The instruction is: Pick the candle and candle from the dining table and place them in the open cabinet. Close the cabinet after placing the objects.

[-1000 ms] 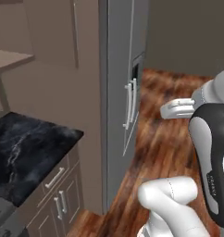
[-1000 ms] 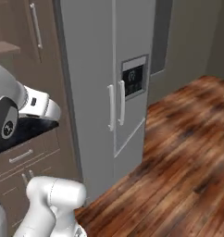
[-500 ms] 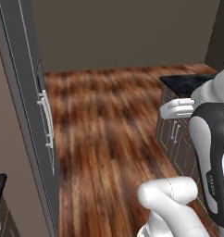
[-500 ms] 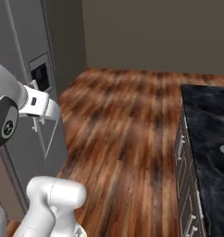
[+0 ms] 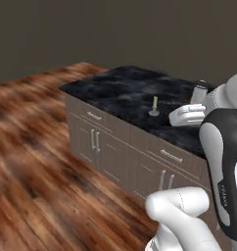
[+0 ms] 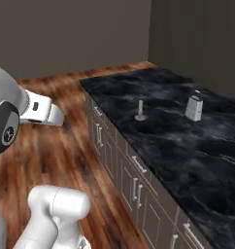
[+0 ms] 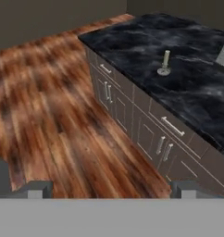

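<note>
— Where's the candle right now?

— Standing upright on the dining table, a slim cream stick on a little round grey dish. It sits back from the front edge, roughly midway toward the far edge, with bare black marble all around it.

— Anything near it?

— A silver-grey box grater, also upright, farther along the top and well apart from the candle. From the left side, the grater is half hidden behind the robot's arm, while the candle stands in plain sight just past the white forearm.

— And the second candle, the short stub?

— I cannot make one out on the part of the top I can see.

— What about the gripper?

— Its fingers are spread wide with nothing between them. It hangs over the wooden floor, out in front of the table's drawer fronts, well short of the candle. It touches nothing.

— How does the table sit from there?

— Its near corner points toward the open floor, and the drawers and doors below the top are all shut, silver handles showing.
</note>
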Robot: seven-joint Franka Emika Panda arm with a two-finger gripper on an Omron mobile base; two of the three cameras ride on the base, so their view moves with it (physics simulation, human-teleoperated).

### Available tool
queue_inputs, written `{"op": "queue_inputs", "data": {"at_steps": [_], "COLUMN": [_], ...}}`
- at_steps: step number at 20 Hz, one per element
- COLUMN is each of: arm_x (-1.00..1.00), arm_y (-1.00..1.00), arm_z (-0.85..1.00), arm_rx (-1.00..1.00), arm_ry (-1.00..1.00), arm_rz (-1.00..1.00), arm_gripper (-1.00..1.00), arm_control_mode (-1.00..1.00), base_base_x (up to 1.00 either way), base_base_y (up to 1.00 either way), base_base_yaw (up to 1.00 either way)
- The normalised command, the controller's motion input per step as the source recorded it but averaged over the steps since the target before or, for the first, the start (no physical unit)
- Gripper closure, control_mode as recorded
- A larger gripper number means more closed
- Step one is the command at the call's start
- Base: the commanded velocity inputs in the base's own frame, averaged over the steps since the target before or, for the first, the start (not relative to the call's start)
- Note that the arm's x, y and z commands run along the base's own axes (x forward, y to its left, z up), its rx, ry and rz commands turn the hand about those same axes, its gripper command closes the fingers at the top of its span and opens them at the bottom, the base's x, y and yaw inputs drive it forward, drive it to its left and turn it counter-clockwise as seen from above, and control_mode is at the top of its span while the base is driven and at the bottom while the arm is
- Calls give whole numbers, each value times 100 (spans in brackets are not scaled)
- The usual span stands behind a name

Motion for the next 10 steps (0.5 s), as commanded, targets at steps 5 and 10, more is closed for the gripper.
{"op": "queue_inputs", "data": {"at_steps": [5, 10], "arm_x": [0, 0], "arm_y": [0, 0], "arm_z": [0, 0], "arm_rx": [0, 0], "arm_ry": [0, 0], "arm_rz": [0, 0], "arm_gripper": [-100, -100], "arm_control_mode": [100, 100], "base_base_x": [9, 38], "base_base_y": [25, 50], "base_base_yaw": [-86, -68]}}
